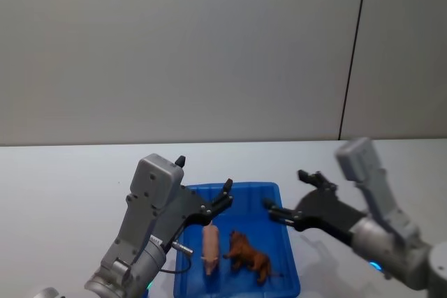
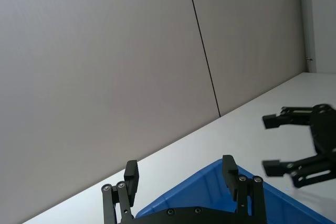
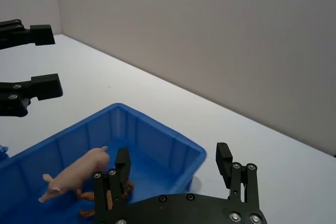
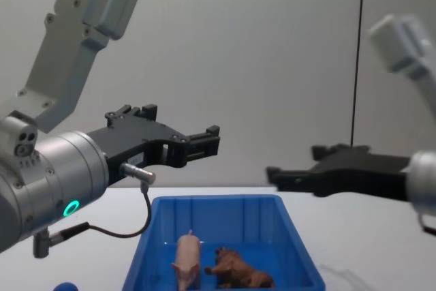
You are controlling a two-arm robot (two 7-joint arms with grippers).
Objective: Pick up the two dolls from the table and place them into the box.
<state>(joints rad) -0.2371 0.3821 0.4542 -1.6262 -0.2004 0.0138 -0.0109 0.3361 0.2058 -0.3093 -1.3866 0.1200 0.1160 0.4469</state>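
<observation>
Pig [image 1: 210, 246] and lion [image 1: 248, 256] side by side inside blue box [image 1: 230, 187] on white table [image 1: 63, 172]; left gripper [image 1: 204, 181] and right gripper [image 1: 286, 191] both spread, empty; chest view shows them raised above box; in right wrist view own finger hides most of lion

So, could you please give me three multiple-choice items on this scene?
1. Where is the pig relative to the box? A beside it; B inside it; C under it.
2. What colour is the lion? A grey; B green; C reddish-brown.
3. How are the left hand and the right hand? A both open; B both shut; C one open, one shut.
Answers: 1 B, it lies on the box floor beside the lion; 2 C, its coat shows it; 3 A, each is spread wide, holding nothing.
</observation>
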